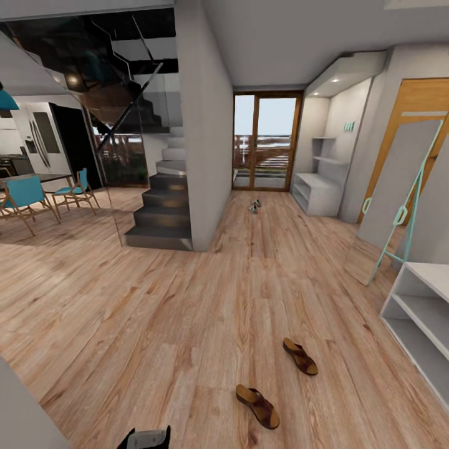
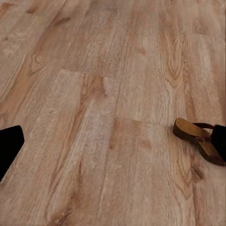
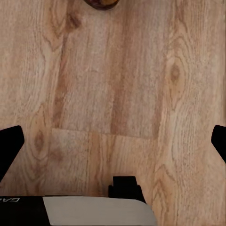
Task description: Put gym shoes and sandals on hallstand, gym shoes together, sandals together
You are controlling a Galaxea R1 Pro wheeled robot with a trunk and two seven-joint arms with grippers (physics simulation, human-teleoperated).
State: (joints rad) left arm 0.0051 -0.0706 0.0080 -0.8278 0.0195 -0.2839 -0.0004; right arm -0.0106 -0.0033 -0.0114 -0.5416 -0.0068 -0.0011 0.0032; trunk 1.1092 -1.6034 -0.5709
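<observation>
Looking down the corridor, I see two brown leather sandals on the wood-plank floor (image 1: 156, 299) just ahead of me: the nearer sandal (image 1: 257, 406) and the farther sandal (image 1: 300, 356), lying apart, both strap-up. The two gym shoes (image 1: 254, 205) sit far off, near the glass door (image 1: 264, 141) and the pale hallstand (image 1: 318, 187).

I judge the sandals light, with stiff footbeds and a flexible strap; pinching across the sole edge and strap should hold best, as smooth leather may slip.

My left gripper (image 2: 113, 150) hangs low over the planks, its fingers spread wide with nothing between them, the nearer sandal beside one fingertip. My right gripper (image 3: 113, 146) also points at bare floor, jaws parted and empty.
</observation>
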